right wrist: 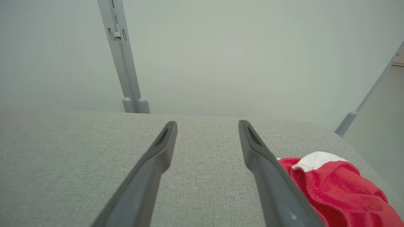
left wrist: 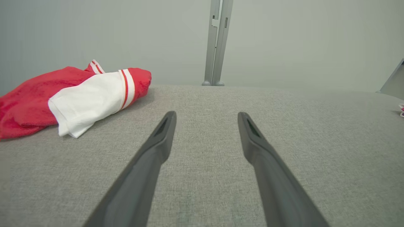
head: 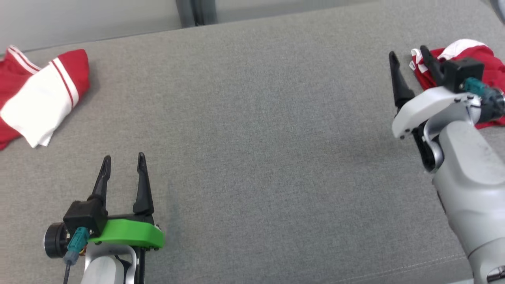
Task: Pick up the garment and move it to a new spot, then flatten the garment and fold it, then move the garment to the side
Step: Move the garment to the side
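Observation:
A crumpled red garment [head: 491, 65] with white trim lies at the far right of the grey fabric surface [head: 252, 118], partly hidden behind my right wrist. My right gripper [head: 408, 52] stands open just left of it, nothing between the fingers; its right finger overlaps the cloth's edge. In the right wrist view the garment [right wrist: 334, 186] sits right of the open gripper [right wrist: 207, 123]. My left gripper [head: 124, 156] rests open and empty at the lower left, also open in its own view [left wrist: 206, 113].
A second red and white garment [head: 39, 94] lies folded at the far left, seen too in the left wrist view [left wrist: 79, 97]. A grey post [left wrist: 217, 41] and a pale wall stand behind the surface's far edge.

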You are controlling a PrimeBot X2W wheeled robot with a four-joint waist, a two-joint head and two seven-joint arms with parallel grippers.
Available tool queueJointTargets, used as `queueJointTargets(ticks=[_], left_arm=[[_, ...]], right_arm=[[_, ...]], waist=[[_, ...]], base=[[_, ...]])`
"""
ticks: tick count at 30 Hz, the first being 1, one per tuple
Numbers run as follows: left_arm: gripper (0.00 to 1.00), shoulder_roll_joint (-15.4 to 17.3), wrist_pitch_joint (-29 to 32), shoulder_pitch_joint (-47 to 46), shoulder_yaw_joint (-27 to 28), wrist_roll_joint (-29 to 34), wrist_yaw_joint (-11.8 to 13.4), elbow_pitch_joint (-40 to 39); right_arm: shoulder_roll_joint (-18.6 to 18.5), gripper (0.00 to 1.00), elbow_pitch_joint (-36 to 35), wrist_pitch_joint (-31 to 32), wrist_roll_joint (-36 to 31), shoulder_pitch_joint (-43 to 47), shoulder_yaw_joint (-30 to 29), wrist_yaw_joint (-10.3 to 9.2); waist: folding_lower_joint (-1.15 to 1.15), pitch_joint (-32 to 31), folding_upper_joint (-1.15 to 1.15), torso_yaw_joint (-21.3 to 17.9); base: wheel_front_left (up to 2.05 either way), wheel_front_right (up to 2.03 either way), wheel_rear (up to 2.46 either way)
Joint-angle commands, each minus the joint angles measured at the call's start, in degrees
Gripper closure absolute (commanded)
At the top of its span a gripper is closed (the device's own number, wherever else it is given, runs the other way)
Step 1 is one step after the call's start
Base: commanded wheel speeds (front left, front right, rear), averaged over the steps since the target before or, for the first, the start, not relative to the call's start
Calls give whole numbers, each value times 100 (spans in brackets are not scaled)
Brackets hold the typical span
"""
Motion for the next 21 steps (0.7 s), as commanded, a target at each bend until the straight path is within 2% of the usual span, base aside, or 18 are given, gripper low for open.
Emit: queueJointTargets(ticks=[1,6,10,15,21], left_arm=[[0,-18,-33,143,47,-77,34,29],[0,-77,-40,487,149,-56,66,70],[0,-101,-38,757,226,-44,57,52],[0,-149,-38,1002,288,-18,14,5],[0,-213,-38,1143,329,-23,-42,-21]], right_arm=[[103,0,-148,-15,62,287,36,-8],[309,0,-854,-15,80,1203,-157,-8],[523,0,-1381,-15,-165,1900,-323,-7],[899,0,-2138,-15,-525,2718,-514,-7],[1125,0,-2759,-16,-492,3510,-678,-7]], waist=[[0,-670,0,329],[0,-1018,0,455],[0,-1223,0,506],[0,-1336,0,523],[0,-1398,0,508]], base=[[0,0,0],[0,0,0],[0,0,0],[0,0,0],[0,0,0]])
